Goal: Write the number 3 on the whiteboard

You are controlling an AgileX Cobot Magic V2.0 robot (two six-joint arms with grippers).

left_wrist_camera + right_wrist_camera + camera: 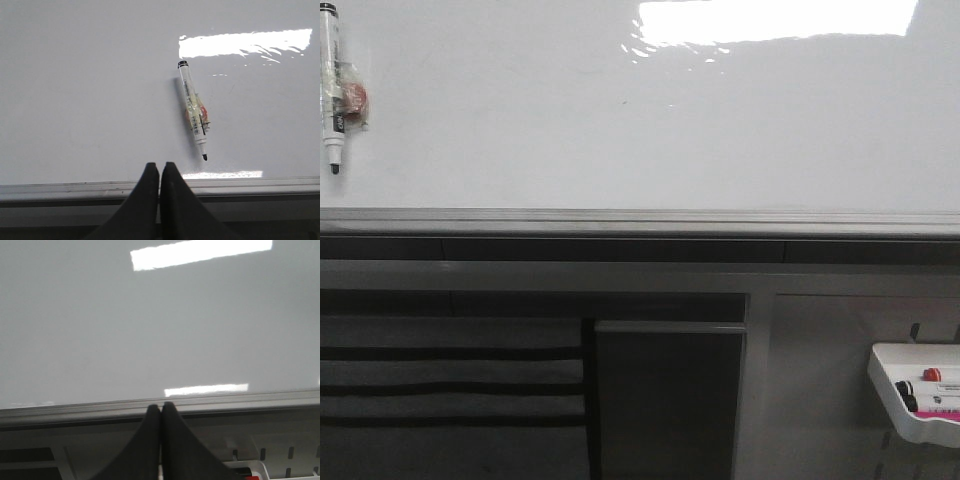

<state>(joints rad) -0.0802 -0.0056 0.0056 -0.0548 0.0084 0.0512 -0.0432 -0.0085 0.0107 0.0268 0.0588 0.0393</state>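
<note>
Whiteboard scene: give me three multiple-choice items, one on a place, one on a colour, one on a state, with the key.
1. Where is the marker in the front view?
A. far left of the whiteboard
B. centre
C. in the tray

2. What colour is the marker's exposed tip?
A. red
B. black
C. green

3. How is the left claw?
A. wide open
B. holding the marker
C. shut, empty

Key: A, it lies at the board's left edge; B, the tip shows dark in the left wrist view; C, its fingers meet with nothing between.
</note>
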